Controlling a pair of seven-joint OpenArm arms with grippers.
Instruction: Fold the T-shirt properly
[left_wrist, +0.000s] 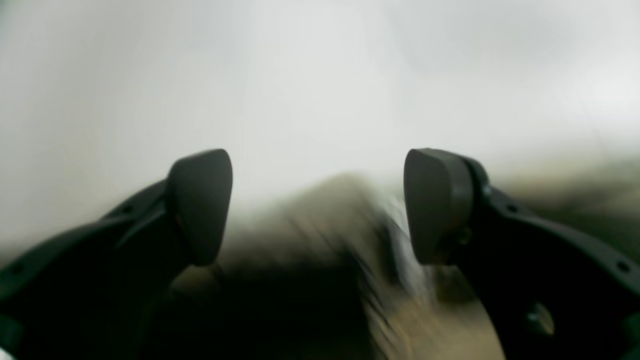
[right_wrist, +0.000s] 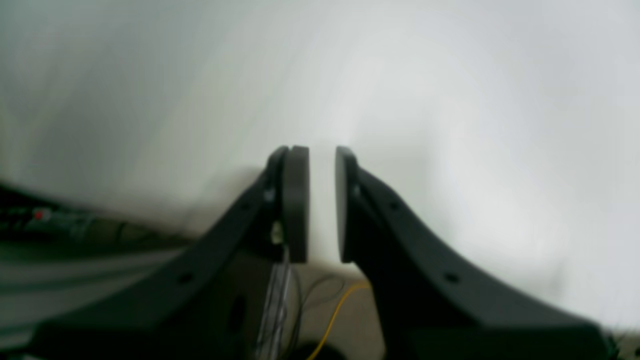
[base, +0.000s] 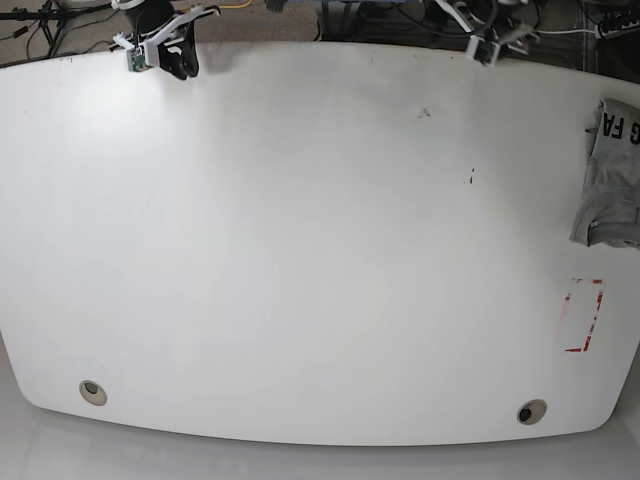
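Black moulded fingers fill the lower part of the left wrist view: the left hand (left_wrist: 318, 207) stands with its pads wide apart and nothing between them. Behind it the picture is blurred; a pale surface lies above and a brownish mass below that cannot be identified. The T-shirt does not appear here.

In the right wrist view the right hand (right_wrist: 322, 205) shows its two pads nearly together, a narrow slit of white between them and no cloth in the gap. A yellow cable (right_wrist: 336, 310) and other wiring run on the floor beneath. The T-shirt does not appear here either.

In the base view the white worktop (base: 300, 250) is almost bare. The T-shirt (base: 610, 185), heather grey with dark lettering showing, lies folded at the edge on the view's right, partly cut off by the frame. A red rectangular mark (base: 583, 315) lies just below it. Both arms sit at the far edge, well apart from the garment.

Handling judgement: the cloth is probably light, soft and limp, and will sag and drag rather than hold shape. Take hold at a seamed edge, such as the hem or a shoulder, pinching a single layer where possible.
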